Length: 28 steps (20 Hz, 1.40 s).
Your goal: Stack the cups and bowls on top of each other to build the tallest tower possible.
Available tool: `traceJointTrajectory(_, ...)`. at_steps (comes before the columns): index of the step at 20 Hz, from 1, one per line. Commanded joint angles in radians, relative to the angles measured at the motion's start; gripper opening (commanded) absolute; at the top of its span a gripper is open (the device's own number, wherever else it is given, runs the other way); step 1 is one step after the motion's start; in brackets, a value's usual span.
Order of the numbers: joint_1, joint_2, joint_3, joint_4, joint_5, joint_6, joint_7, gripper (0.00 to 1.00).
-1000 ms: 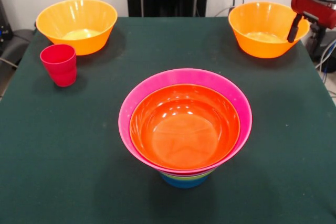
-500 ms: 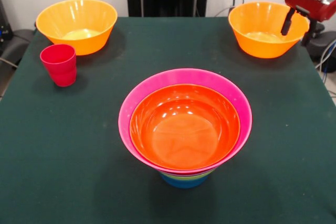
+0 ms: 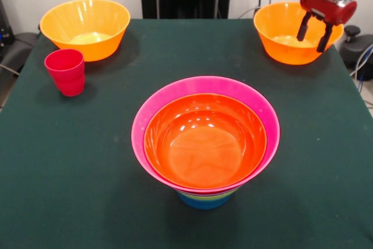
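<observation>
Your gripper (image 3: 315, 33) hangs released over the yellow bowl (image 3: 291, 32): likely light, stiff, slippery; pinch the rim beneath it.

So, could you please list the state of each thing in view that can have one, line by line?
Robot's red and black hand: open, empty, over the right bowl's rim.
Glossy yellow-orange plastic bowl at right: upright, empty, unstacked.
Glossy yellow-orange plastic bowl at left: upright, empty, unstacked.
Small red ridged plastic cup: upright, standing alone.
Wide orange plastic bowl: nested topmost in the pink one.
Large pink plastic bowl: upright, stacked on smaller bowls.
</observation>
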Motion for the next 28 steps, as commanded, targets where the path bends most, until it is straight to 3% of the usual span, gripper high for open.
traceJointTrajectory(1, -0.047, 0.091, 0.18, 0.076, 0.003, -0.14, 0.216, 1.0)
traceJointTrajectory(10, -0.048, 0.157, 0.198, 0.04, 0.029, -0.207, 0.225, 1.0)
traceJointTrajectory(28, 0.007, 0.122, 0.168, -0.009, 0.138, -0.054, 0.224, 1.0)
